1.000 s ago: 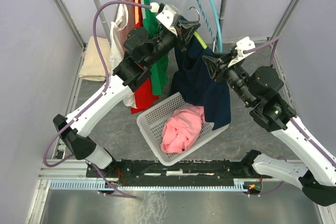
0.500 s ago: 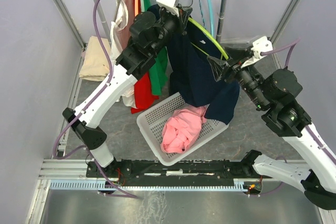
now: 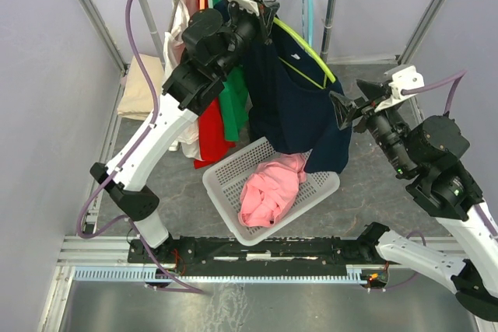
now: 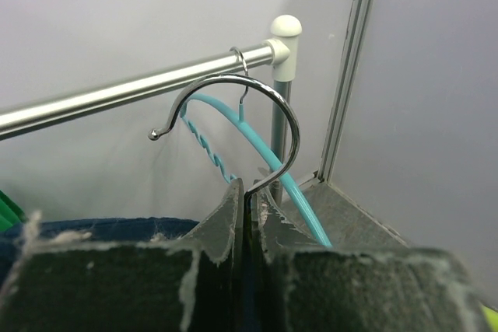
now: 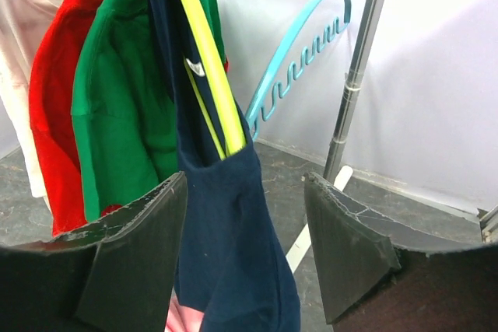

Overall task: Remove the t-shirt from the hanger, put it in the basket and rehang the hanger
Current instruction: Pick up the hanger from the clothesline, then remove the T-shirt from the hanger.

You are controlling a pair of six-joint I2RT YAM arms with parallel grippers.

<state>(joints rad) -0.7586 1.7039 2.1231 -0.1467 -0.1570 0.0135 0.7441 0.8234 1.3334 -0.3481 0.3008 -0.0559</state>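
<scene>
The left gripper (image 4: 249, 192) is pressed together on the neck of the metal hook (image 4: 280, 106), whose curve stands free just below the rail (image 4: 117, 99). Its arm rises from the base at 7 o'clock in the top view, elbow high, wrist reaching to 12 o'clock. It holds up the yellow-green hanger (image 3: 307, 52), which slopes down toward 4 o'clock.

The navy t-shirt (image 3: 292, 106) hangs on that hanger, its hem over the white basket (image 3: 222, 184) at 6 o'clock, where a pink garment (image 3: 268, 188) lies.

The right gripper (image 3: 342, 110) sits at 3 o'clock of the t-shirt, its fingers (image 5: 140, 254) spread apart and clamping nothing. In the wrist view the cloth hangs between them. Its arm comes in from 5 o'clock, forearm level and pointing toward 10 o'clock.

A green shirt (image 3: 233, 103) and a red shirt (image 3: 212, 126) hang at 9 o'clock of the t-shirt, and a turquoise hanger (image 4: 233, 126) hangs from the rail.
</scene>
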